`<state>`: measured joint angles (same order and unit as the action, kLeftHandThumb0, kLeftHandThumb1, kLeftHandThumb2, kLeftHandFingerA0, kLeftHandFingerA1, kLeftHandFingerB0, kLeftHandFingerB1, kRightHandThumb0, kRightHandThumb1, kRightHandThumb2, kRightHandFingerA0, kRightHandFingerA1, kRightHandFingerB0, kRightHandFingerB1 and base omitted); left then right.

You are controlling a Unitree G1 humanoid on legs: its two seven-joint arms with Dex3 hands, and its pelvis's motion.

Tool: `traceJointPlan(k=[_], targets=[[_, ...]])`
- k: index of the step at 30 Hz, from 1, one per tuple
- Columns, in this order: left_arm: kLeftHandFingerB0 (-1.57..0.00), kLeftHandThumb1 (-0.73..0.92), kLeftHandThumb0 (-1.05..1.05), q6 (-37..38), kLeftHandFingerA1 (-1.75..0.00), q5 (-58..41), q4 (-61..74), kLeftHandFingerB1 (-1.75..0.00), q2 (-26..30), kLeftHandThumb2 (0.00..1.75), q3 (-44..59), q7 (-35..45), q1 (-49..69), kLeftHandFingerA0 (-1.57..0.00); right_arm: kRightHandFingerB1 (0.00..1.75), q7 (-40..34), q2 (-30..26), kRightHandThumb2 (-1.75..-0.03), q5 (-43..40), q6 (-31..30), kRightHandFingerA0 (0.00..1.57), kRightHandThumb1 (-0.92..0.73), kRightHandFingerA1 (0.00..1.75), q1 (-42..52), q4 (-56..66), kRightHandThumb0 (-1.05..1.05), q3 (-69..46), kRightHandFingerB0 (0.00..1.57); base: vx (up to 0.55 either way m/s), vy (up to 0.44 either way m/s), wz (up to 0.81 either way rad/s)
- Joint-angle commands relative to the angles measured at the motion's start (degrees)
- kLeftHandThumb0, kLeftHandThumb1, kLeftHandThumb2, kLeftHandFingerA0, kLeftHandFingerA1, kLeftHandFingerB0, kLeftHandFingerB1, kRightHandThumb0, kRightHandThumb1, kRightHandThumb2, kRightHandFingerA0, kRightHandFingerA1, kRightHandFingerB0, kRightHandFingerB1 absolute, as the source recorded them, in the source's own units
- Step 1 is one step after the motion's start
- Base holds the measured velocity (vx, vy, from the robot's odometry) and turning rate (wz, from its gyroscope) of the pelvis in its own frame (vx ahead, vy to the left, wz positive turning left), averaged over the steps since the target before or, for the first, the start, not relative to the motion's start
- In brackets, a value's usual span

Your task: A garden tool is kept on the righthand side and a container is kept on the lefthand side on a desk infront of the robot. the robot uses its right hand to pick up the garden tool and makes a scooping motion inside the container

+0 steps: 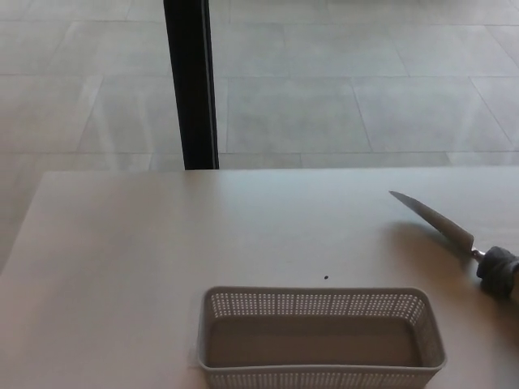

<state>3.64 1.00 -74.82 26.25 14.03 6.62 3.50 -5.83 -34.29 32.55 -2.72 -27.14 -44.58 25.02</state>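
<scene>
A garden tool lies at the right of the head view. Its narrow metal blade (434,217) points up and to the left, and its dark grey handle (498,273) runs out of the picture at the right edge. A soft shadow falls on the table below and left of the blade. A grey perforated plastic container (430,328) stands at the near edge of the table, left of the tool; it is rectangular and nothing shows inside it. Neither hand shows in the picture, so what holds the handle beyond the edge is hidden.
The pale table (162,243) stretches wide to the left and behind the container. A small dark speck (326,277) lies just behind the container. A black post (192,81) stands on the tiled floor beyond the table's far edge.
</scene>
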Motion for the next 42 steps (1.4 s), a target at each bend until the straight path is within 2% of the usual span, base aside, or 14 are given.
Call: traceJointPlan(k=[1,9,12,15,16,17,20,23,24,26,27,28,41,42], targets=[[-0.64,0.64,-0.46,0.67,-0.72,-0.47,-0.42,-0.50,0.60,0.59,0.27,0.02,-0.06,-0.70,0.45,-3.07,1.53,-0.65,2.24,1.32,0.76,-0.77,1.32,6.14,-3.96,-0.36,1.46,0.68,0.00,0.000,0.00],[-0.63,0.63,-0.46,1.04,-0.75,0.09,-0.54,-0.48,0.86,0.59,-0.26,-0.14,0.75,-0.70,0.49,-6.99,1.20,-0.64,3.42,3.91,0.81,-0.73,1.42,7.49,-6.11,-0.36,2.35,0.71,0.00,0.000,0.00],[-0.63,0.64,-0.47,1.26,-0.76,0.12,-0.27,-0.48,0.98,0.59,-0.41,-0.08,0.75,-0.69,1.23,-9.61,0.48,-0.63,3.15,5.81,0.77,-0.69,1.64,8.38,-5.86,-0.31,1.74,0.71,0.00,0.000,0.00],[-0.62,0.63,-0.47,1.55,-0.74,0.16,-0.08,-0.48,1.17,0.58,-0.55,0.06,1.09,-0.70,1.13,-18.55,0.30,-0.66,3.44,10.70,0.83,-0.62,1.69,9.56,-6.74,-0.25,0.52,0.77,0.00,0.000,0.00],[-0.66,0.63,-0.47,1.86,-0.82,-0.14,0.34,-0.50,1.35,0.59,-0.34,0.27,1.47,-0.71,0.58,-22.22,0.00,-0.66,2.88,13.43,0.90,-0.68,1.64,9.47,-7.28,-0.33,-0.77,0.77,0.00,0.000,0.00],[-0.65,0.63,-0.47,1.35,-0.79,-0.38,0.38,-0.50,1.42,0.59,-0.15,0.51,1.42,-0.69,1.12,-25.70,-0.16,-0.77,2.67,16.00,0.87,-0.80,1.75,9.56,-7.43,-0.28,-1.68,0.64,0.00,0.000,0.00],[-0.61,0.63,-0.47,1.02,-0.70,-0.20,0.36,-0.48,1.57,0.59,-0.32,0.66,1.23,-0.66,1.01,-29.23,-1.30,-0.79,2.34,19.92,0.90,-0.68,1.73,8.91,-6.88,-0.26,-3.37,0.81,0.00,0.000,0.00],[-0.59,0.62,-0.49,1.05,-0.70,-0.44,0.00,-0.47,1.58,0.59,-0.01,0.76,0.97,-0.68,1.51,-32.49,-3.03,-0.80,2.83,23.07,0.83,-0.65,1.75,7.88,-5.45,-0.21,-4.85,0.63,0.00,0.000,0.00],[-0.63,0.61,-0.48,0.86,-0.89,-0.92,-0.01,-0.49,1.51,0.58,0.46,0.89,0.86,-0.75,1.50,-35.12,-3.69,-0.70,2.32,25.93,0.85,-0.68,1.75,6.74,-5.71,-0.17,-6.22,0.67,0.00,0.000,0.00],[-0.63,0.59,-0.49,0.67,-0.85,-1.10,0.10,-0.50,1.56,0.59,0.65,1.11,0.92,-0.74,1.49,-34.64,-4.14,-0.75,0.76,27.19,0.86,-0.70,1.75,5.72,-5.68,-0.17,-8.06,0.68,0.00,0.000,0.00],[-0.62,0.61,-0.46,0.58,-0.79,-1.17,0.15,-0.50,1.54,0.58,0.76,1.13,0.95,-0.72,1.19,-35.50,-4.76,-0.95,1.14,28.09,1.19,-0.53,1.37,5.09,-6.00,-0.22,-8.38,0.90,0.00,0.000,0.00],[-0.61,0.62,-0.47,0.56,-0.71,-1.18,0.26,-0.49,1.59,0.59,0.77,1.30,1.03,-0.66,1.52,-36.41,-5.94,-0.76,1.29,29.28,0.89,-0.68,1.75,3.96,-6.20,-0.17,-9.14,0.65,0.00,0.000,0.00],[-0.61,0.63,-0.47,0.60,-0.67,-0.10,-0.03,-0.49,2.49,0.58,0.12,1.16,0.68,-0.66,1.54,-37.33,-13.49,-1.02,1.04,37.79,0.96,-0.55,1.75,-2.56,-2.75,-0.22,-16.46,0.75,0.00,0.000,0.00],[-0.68,0.62,-0.47,0.61,-0.81,-0.41,-0.24,-0.54,2.46,0.58,0.49,0.96,0.47,-0.75,1.22,-37.64,-15.14,-1.07,2.59,40.22,1.25,-0.42,1.39,-2.92,-1.41,-0.21,-16.00,0.96,0.00,0.000,0.00]])
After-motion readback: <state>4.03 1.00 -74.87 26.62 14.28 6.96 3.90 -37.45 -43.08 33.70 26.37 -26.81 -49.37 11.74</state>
